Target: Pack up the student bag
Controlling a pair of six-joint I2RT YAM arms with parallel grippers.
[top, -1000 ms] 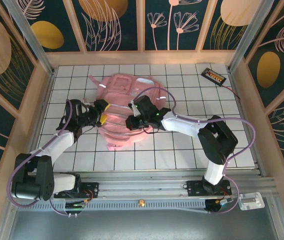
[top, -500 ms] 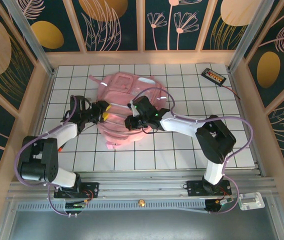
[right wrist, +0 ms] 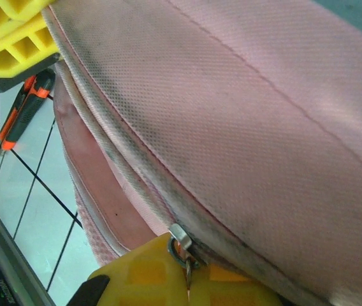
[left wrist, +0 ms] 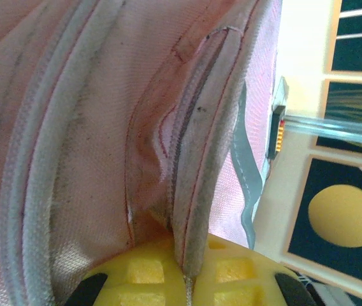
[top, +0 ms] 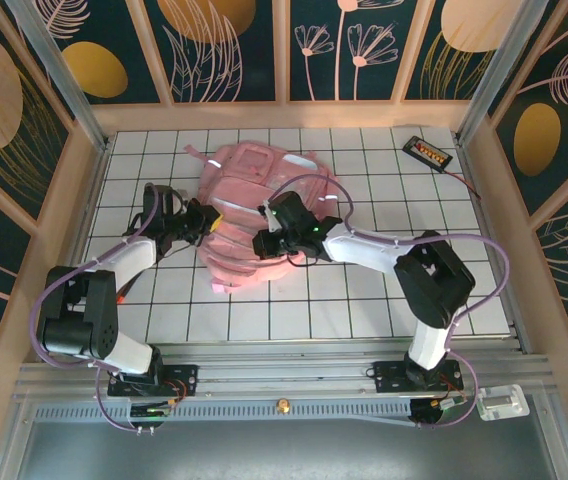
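The student bag, a soft pink backpack, lies flat on the white gridded table. My left gripper is at the bag's left side. In the left wrist view its yellow fingers are shut on a grey zipper seam of the student bag, with the seam running up from between them. My right gripper is on the bag's middle front. In the right wrist view it is shut on the metal zipper pull of the student bag. The left gripper's yellow fingers show at the top left there.
A black device with a cable lies at the table's far right corner, and it appears beyond the bag as a black device in the left wrist view. An orange and black tool lies on the table by the bag's left side. Wooden walls surround the table.
My left gripper has closed on the bag's zipper seam, and it has moved only slightly. The bag has shifted slightly toward the far side. The right gripper stays shut.
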